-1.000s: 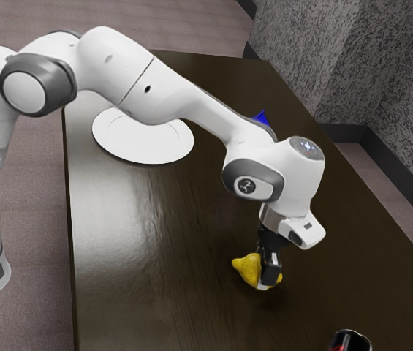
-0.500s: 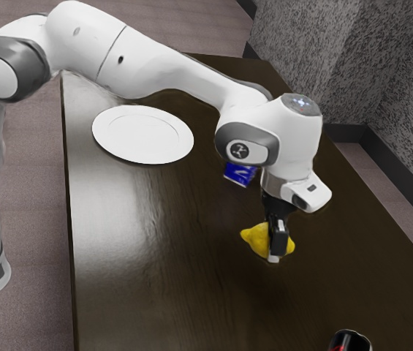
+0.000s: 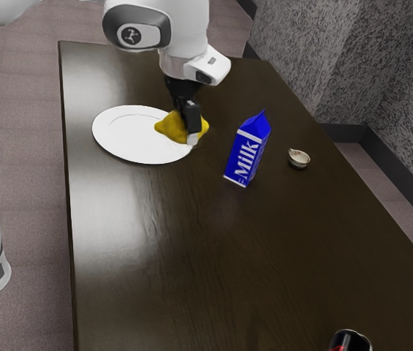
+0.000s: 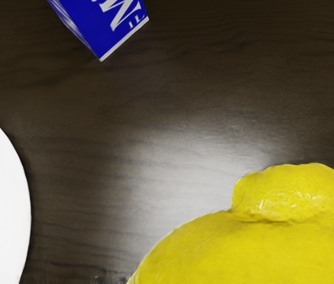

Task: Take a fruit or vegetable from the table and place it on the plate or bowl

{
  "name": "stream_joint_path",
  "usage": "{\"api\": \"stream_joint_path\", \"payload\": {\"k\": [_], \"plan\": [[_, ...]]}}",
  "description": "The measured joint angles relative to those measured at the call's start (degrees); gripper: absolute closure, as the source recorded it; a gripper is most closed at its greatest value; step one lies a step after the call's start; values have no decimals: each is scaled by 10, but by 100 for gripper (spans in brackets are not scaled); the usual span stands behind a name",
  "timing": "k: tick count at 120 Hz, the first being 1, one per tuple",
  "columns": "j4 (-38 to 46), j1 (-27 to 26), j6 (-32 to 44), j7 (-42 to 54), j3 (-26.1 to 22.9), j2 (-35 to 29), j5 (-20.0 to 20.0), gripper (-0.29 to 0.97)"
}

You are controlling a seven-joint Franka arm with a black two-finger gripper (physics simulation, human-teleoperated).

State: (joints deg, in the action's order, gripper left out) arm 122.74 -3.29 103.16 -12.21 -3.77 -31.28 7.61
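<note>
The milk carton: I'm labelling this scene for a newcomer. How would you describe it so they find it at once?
On the dark wooden table, look to the exterior view's right of the white plate. The milk carton stands upright between the plate and a small beige bowl; it alone is blue, with white "Milk" lettering.

We hold the lemon (image 3: pixel 168 126) clamped between the fingers of our gripper (image 3: pixel 190 133) in the upper middle of the frame, over the right rim of the white plate (image 3: pixel 122 135) on the dark table (image 3: pixel 191 248). Right of the plate a blue milk carton (image 3: pixel 247 150) stands upright, with a small bowl (image 3: pixel 299 157) farther right, apart from it. A black and red can (image 3: pixel 350 341) sits at the bottom right edge.
</note>
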Motion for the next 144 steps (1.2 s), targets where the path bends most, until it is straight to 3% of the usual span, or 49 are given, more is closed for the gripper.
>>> {"api": "stream_joint_path", "payload": {"k": [10,24,71,86,100,144], "plan": [[23,54,-17,-1,13,-19,0,73],[30,95,-36,-1,72,-30,13,73],[-12,103,-42,9,307,-11,101,73],[-40,98,-34,15,338,15,111,73],[-63,56,-22,22,371,48,111,72],[-103,12,14,31,375,142,70,73]]}}
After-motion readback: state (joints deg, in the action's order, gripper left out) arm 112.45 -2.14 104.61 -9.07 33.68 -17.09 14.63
